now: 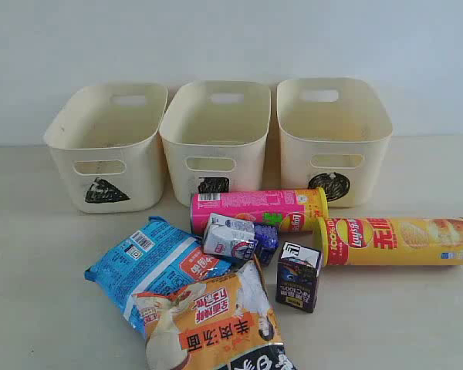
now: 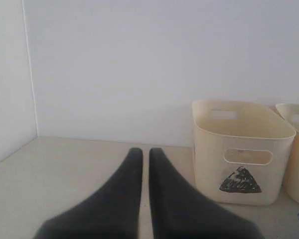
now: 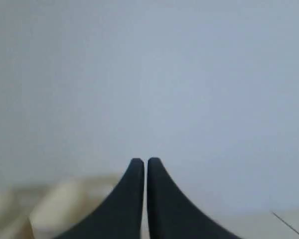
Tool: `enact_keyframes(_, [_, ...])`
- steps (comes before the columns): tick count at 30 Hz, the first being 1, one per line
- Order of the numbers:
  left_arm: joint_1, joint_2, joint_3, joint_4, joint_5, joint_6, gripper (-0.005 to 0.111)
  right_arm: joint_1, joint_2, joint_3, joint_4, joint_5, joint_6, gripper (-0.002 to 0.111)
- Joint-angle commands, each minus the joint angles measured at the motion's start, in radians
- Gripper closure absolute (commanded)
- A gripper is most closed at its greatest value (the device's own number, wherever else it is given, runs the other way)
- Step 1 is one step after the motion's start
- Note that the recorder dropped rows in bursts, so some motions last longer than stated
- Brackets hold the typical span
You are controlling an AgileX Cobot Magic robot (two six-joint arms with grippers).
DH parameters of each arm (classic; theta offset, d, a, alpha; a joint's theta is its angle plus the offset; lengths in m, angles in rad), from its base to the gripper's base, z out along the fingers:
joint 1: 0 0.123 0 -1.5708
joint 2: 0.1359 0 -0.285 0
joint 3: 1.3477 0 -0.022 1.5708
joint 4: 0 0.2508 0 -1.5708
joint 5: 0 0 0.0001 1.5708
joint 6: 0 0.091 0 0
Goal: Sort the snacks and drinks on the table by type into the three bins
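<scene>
The right claw (image 3: 145, 162) is closed. Its two dark fingers (image 3: 132, 184) stand side by side with only a thin slit between the tips, and nothing is gripped. A plain pale wall (image 3: 179, 74) lies beyond the tips. Blurred cream forms (image 3: 60, 206), too soft to identify, sit to one side of the fingers. A strip of counter (image 3: 259, 226) shows on the other side.
</scene>
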Motion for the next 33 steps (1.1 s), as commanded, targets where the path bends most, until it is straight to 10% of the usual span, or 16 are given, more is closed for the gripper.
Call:
enact_keyframes(1, [0.005,-0.003,-0.001,-0.009,-0.003,-0.004,0.102,-0.002,-0.004,-0.001,0.009,-0.388,0.338,0.108])
enact_keyframes(15, [0.005,-0.003,-0.001,-0.009,-0.003,-0.004,0.102,-0.002,0.517,-0.599,-0.294,-0.264,0.421,0.108])
enact_keyframes(22, [0.005,-0.003,-0.001,-0.009,-0.003,-0.004,0.102,0.025,0.925,-0.848,-0.588,0.473,0.492,0.108])
enact_keyframes(33, [0.005,-0.003,-0.001,-0.009,-0.003,-0.004,0.102,0.179,1.374,-1.151,-0.265,1.296,-0.356,0.108])
